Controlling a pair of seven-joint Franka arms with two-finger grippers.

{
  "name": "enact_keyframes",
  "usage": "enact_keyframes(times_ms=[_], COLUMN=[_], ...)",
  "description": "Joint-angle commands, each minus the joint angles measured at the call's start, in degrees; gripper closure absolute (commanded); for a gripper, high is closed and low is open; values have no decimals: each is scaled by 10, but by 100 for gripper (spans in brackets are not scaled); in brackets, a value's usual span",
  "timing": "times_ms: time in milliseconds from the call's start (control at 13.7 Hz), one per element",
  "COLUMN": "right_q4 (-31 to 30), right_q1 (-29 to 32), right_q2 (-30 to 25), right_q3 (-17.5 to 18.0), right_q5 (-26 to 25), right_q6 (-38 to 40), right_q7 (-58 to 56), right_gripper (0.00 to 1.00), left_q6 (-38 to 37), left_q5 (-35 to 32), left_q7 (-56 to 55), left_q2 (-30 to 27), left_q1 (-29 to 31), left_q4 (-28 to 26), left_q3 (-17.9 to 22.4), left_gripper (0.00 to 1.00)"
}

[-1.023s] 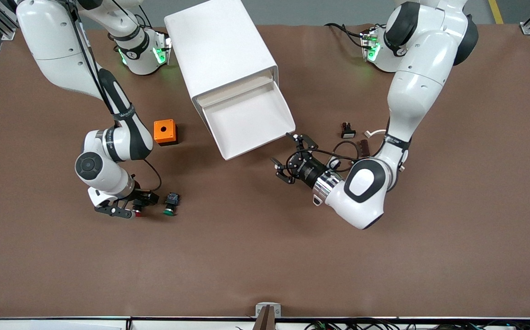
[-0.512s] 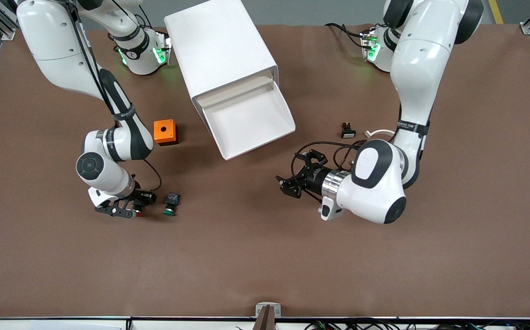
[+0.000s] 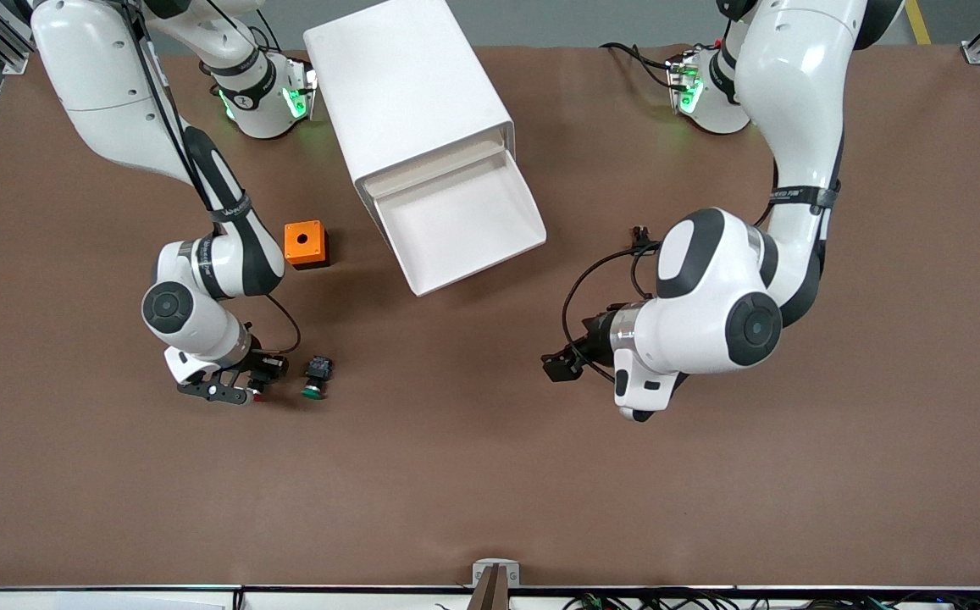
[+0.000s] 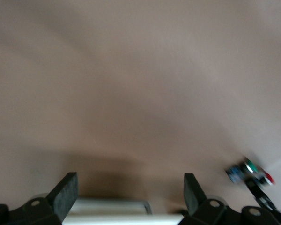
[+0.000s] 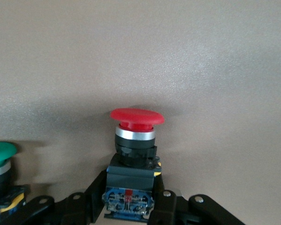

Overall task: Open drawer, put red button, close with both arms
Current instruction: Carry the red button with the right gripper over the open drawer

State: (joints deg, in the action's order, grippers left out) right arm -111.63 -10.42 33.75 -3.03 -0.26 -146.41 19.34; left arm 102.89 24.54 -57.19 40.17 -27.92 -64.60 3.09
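- Red button (image 5: 136, 140) was gripped at its dark body by the closed right hand (image 3: 240, 391), low on the table (image 3: 473, 474) toward the right arm's end, nearer the front camera than the orange box (image 3: 306, 244).
- Green button (image 3: 314, 378) lay just beside it; it could be knocked away if the lift were swung sideways.
- Only the lower body appeared to be pinched, so the button could be tipped or dropped during the carry.
- Drawer (image 3: 460, 224), the uppermost of the white cabinet (image 3: 405, 93), stood pulled open and empty; its raised front could be struck if the button were carried in too low.
- Left hand (image 3: 559, 364) was held open and empty over bare table, moving and turning; its arm could be met on the way to the drawer.
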Motion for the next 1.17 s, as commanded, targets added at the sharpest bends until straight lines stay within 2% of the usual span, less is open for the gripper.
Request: enact_keyframes(times_ms=[0,292,804,1096], right_q4=[17,47,46,46], right_q1=[1,-4,-71,-120], right_q2=[-15,-71,-189,-235], right_q3=[0,2,5,5], right_q5=[-9,-1,1,4], right_q6=[44,170,263,297], right_q7=[6,27,168,271], right_gripper=[99,99,99,99], left_q6=[30,40,40,41], left_q5=[-75,-130,-137,-137], left_q7=[-15,-56,-56,-56], left_q2=[-17,-16,-11,-5], left_q1=[-28,-49,-60,-59], left_q4=[-19,-20,-27,-27], left_q3=[8,5,4,4], left_gripper=[1,1,1,1])
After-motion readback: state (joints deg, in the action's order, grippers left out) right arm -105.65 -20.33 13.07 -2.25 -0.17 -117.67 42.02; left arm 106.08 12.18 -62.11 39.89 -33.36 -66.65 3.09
